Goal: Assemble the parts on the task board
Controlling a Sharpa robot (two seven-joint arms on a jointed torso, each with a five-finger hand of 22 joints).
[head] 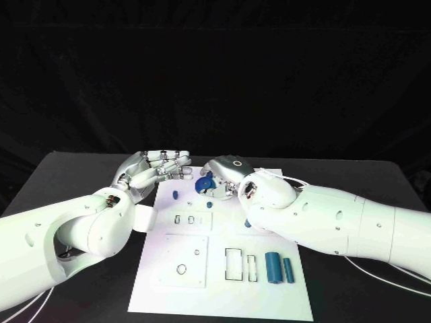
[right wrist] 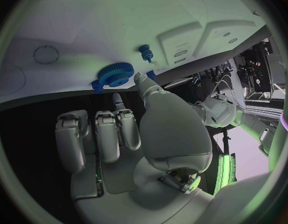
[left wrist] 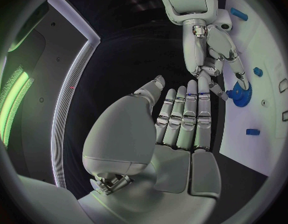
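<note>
Strong light from above in the head view, brightest on the white task board (head: 215, 289) and the white arms, washed nearly featureless on their upper curves. Black table (head: 79, 175) dim by contrast, backdrop lost in darkness. Soft, faint shadow on the board beneath the right arm. Small glints along the silver fingers of the left hand (head: 149, 169) and on the back of the right hand (head: 230, 176). In both wrist views, heavy fisheye bending: a round picture in a dark frame, straight board edges bowed, everything squeezed and darkened toward the rim. Palms evenly lit there, with gentle sheen and shaded gaps between fingers.
</note>
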